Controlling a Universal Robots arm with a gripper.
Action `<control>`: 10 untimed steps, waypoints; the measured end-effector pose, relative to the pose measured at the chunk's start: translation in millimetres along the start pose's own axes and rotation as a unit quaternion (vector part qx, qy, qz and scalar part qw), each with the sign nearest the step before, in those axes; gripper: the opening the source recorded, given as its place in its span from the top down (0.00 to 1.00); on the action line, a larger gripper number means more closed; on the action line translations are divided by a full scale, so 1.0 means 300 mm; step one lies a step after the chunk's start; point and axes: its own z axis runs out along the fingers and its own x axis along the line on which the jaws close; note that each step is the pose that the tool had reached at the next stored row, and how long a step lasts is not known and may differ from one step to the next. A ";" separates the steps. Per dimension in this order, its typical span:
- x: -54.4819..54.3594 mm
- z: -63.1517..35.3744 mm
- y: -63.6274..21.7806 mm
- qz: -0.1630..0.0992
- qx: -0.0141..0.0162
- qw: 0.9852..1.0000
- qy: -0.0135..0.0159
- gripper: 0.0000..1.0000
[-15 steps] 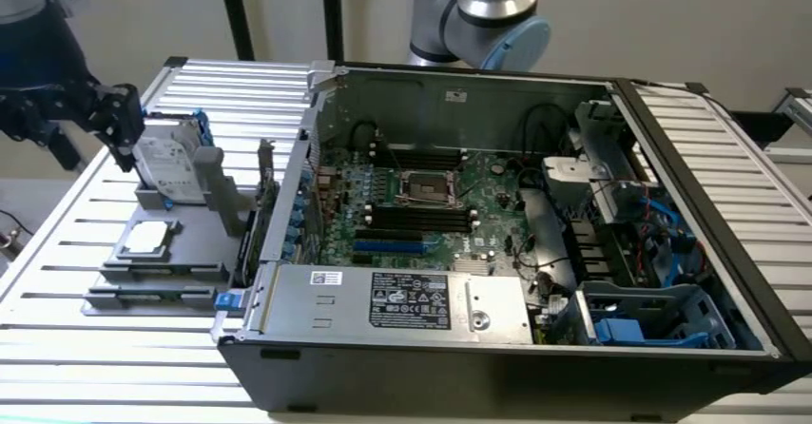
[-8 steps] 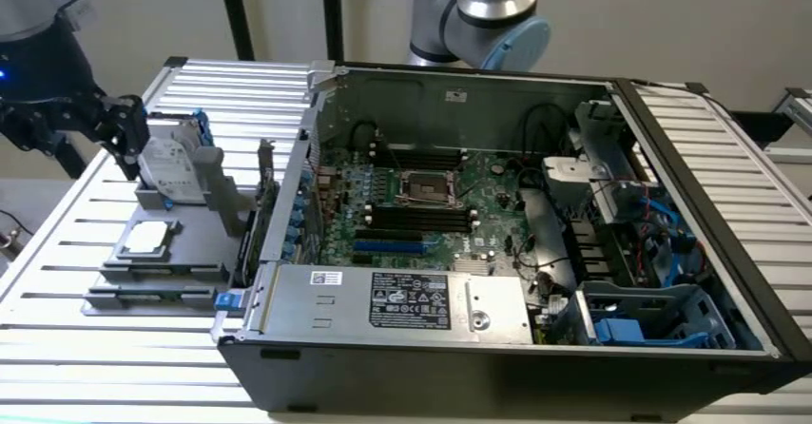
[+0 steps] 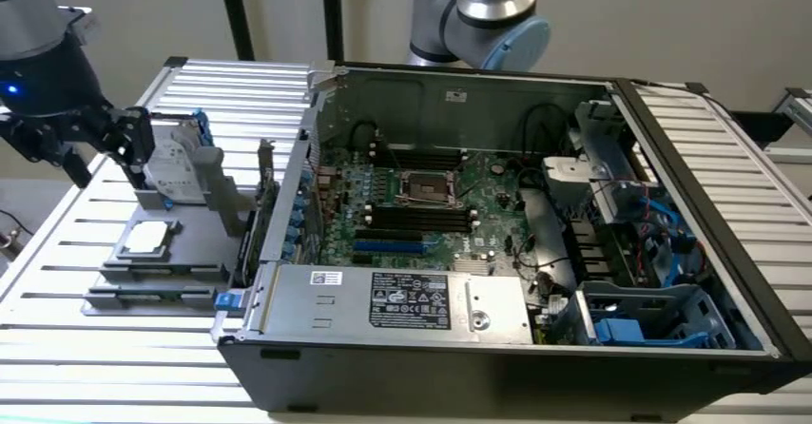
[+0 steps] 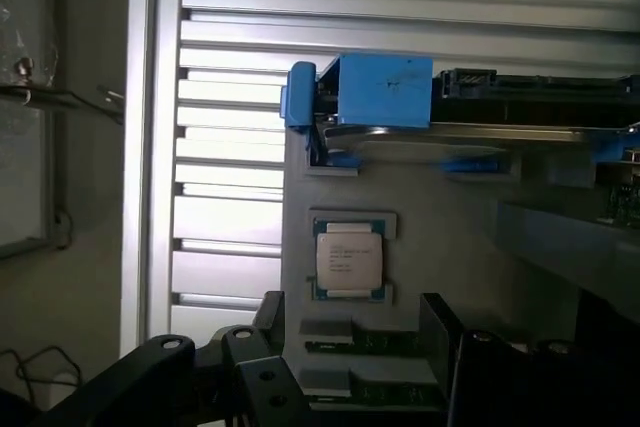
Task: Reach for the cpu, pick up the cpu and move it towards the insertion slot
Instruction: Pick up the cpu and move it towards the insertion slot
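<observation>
Your claw (image 3: 84, 144) hangs with its black, angular fingers (image 4: 190, 372) spread wide and nothing between them. It is above the far end of the grey holder tray (image 3: 117, 300), close beside the upright hard drive (image 3: 178, 165).

You can see the cpu (image 3: 148, 237) lying flat in a square recess of that tray, nearer the camera than the hard drive. Its pale metal lid is matte, with fine print on it and a thin green board edge showing around it (image 4: 348, 257). The hard drive is smooth silver in a blue plastic frame (image 4: 385, 90).

You have the insertion slot (image 3: 428, 188) well apart from the chip, on the green motherboard inside the open computer case (image 3: 508, 372). It has a shiny metal frame and a dark centre, with long black memory slots on both sides. The case's side wall stands between tray and socket. The ribbed, pale slatted table (image 3: 76, 357) lies open around the tray.
</observation>
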 end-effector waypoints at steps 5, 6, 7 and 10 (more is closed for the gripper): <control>-0.001 0.030 -0.001 -0.005 0.000 1.000 -0.001 0.35; -0.002 0.036 -0.001 -0.005 0.000 1.000 -0.001 0.35; -0.002 0.042 -0.001 -0.006 0.000 1.000 -0.001 0.35; -0.002 0.057 -0.002 -0.008 0.000 1.000 -0.003 0.35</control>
